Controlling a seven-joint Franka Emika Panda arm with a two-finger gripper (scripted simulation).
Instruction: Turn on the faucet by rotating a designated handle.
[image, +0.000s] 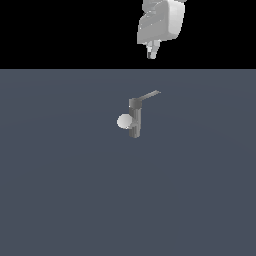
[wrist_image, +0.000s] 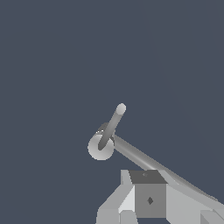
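Arm above the faucet, no contact with the handle.

The faucet (image: 135, 120) stands upright on the blue-grey bench (image: 60, 200), near the middle of the exterior view. The handle (image: 148, 95) extends from the post top, angled up toward the exterior view's right. A pale ball (image: 124, 121) sits on the post's other side. The fingers (image: 152, 51) hang well above, apart from the handle; their spacing cannot be told.
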